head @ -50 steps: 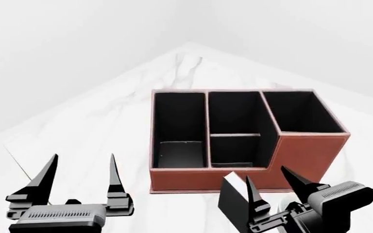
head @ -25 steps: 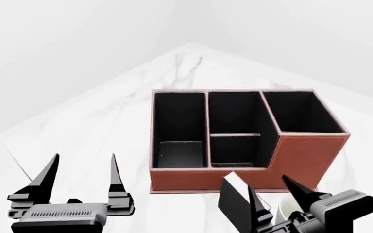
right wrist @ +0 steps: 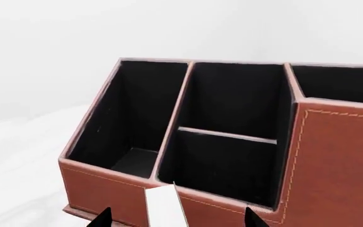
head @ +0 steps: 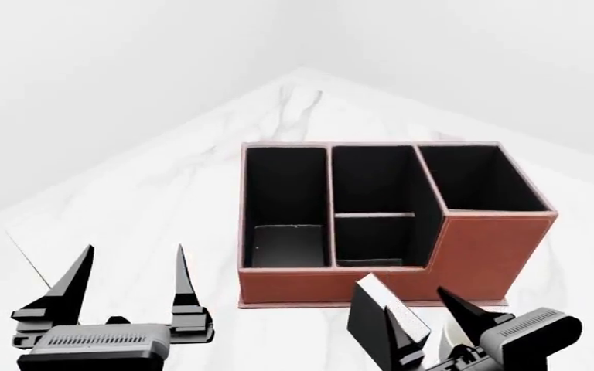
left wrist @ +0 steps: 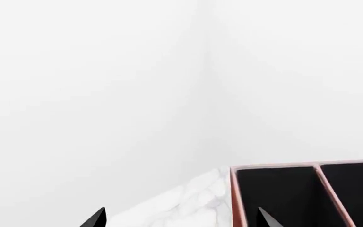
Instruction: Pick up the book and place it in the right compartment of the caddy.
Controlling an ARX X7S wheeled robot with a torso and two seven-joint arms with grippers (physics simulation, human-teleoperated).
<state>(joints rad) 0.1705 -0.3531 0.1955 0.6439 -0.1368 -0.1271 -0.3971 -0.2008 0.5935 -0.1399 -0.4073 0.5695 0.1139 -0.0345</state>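
The caddy (head: 472, 247) is a reddish-brown organizer with a black interior, standing mid-table. Its right compartment (head: 478, 176) is the tall square end section, which also shows in the right wrist view (right wrist: 339, 82). The book (head: 370, 317) stands upright just in front of the caddy, black with a white page edge. In the right wrist view the book's white edge (right wrist: 166, 208) shows between the fingertips. My right gripper (head: 428, 325) is open, its fingers spread on either side of the book (right wrist: 176, 221). My left gripper (head: 127, 282) is open and holds nothing, left of the caddy (left wrist: 181, 223).
The table (head: 152, 201) is white marble and narrows to a far corner between white walls. A white curved shape (head: 450, 336), partly hidden by my right gripper, sits right of the book. The caddy's long left section (head: 285, 201) and divided middle section (head: 374, 201) hold nothing.
My right gripper has dropped lower and nearer the book, still open. The left gripper, book and caddy have not moved.
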